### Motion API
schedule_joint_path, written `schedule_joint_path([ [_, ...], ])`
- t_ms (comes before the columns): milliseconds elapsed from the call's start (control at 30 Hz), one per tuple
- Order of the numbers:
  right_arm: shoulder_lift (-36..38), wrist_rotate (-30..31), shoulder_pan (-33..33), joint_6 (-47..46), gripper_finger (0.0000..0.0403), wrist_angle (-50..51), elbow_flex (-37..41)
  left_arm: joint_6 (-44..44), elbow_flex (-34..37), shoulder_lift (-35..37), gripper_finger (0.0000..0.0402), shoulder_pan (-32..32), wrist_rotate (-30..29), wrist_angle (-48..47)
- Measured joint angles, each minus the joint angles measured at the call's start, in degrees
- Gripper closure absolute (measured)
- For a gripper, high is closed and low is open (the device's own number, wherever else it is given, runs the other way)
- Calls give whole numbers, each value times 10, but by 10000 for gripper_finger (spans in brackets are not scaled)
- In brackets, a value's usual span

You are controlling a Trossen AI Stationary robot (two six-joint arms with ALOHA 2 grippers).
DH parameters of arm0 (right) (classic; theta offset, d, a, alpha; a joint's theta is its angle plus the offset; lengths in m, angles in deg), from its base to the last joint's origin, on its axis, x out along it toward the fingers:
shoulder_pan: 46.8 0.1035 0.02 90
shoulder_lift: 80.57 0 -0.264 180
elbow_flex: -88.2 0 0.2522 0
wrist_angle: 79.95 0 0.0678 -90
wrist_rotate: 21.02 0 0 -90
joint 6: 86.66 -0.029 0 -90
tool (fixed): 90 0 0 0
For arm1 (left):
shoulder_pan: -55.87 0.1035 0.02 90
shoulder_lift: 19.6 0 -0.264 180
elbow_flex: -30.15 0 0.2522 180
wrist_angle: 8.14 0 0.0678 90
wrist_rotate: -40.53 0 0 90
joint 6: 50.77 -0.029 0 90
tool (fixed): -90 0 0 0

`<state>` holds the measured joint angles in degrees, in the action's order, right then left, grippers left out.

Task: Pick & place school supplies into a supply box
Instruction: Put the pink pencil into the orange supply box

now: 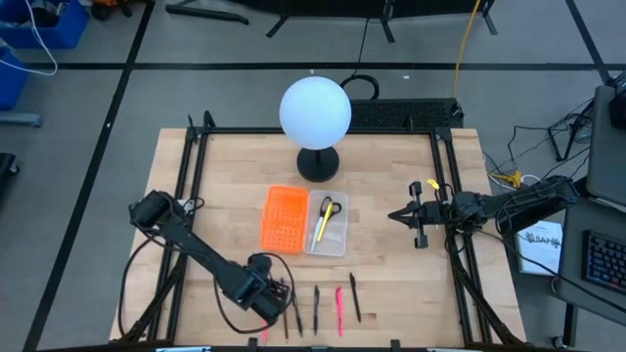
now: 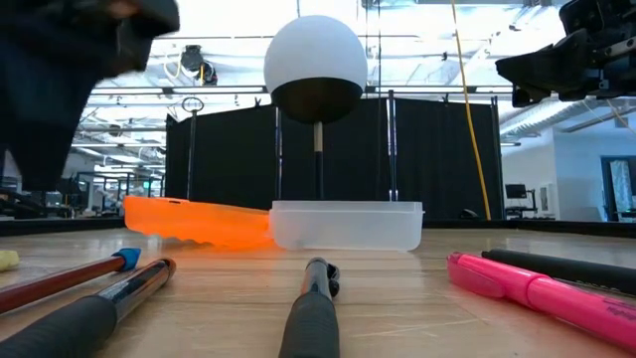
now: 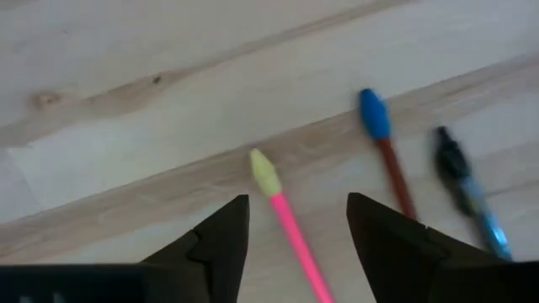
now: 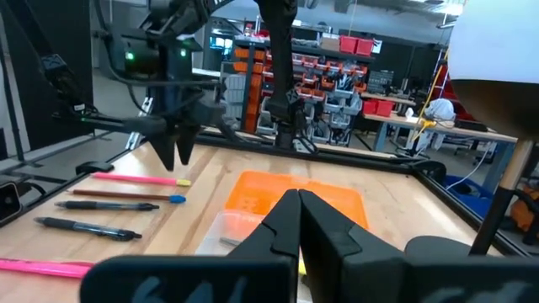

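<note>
My left gripper [image 3: 296,202] hangs open near the table's front edge, pointing down. Its fingers stand on either side of a pink pencil [image 3: 295,240] near its pale yellow eraser end [image 3: 265,172], and I see no touch. The right wrist view shows the left gripper [image 4: 181,156] just above that pencil [image 4: 139,178]. Beside it lie a brown pencil with a blue tip [image 3: 389,160] and a black pen [image 3: 459,181]. The supply box has an orange half [image 1: 284,217] and a clear tray [image 1: 337,242] with scissors [image 1: 330,206] and a yellow pen [image 1: 321,225] inside. My right gripper [image 4: 296,202] waits shut at the right.
More pens [image 1: 316,308] [image 1: 354,296] and a pink highlighter [image 1: 339,311] lie in a row along the front edge. A white globe lamp [image 1: 315,110] on a black base [image 1: 318,161] stands behind the box. Bare wood lies between the box and the pens.
</note>
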<state>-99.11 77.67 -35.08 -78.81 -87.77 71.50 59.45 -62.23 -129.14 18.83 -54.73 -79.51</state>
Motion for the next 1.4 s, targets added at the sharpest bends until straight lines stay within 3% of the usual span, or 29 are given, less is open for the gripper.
schedule_joint_path([
  [500,0,0,0,4,403,0,0,-20,103,3,190,19,39,139],
  [733,0,0,0,3,403,0,0,-37,114,4,192,19,37,147],
  [833,0,0,0,-9,403,2,0,-46,114,3,214,21,40,147],
  [1200,0,0,0,-18,403,9,0,-89,116,2,366,39,53,144],
  [1400,0,0,0,-27,403,14,0,-114,74,21,382,46,20,104],
])
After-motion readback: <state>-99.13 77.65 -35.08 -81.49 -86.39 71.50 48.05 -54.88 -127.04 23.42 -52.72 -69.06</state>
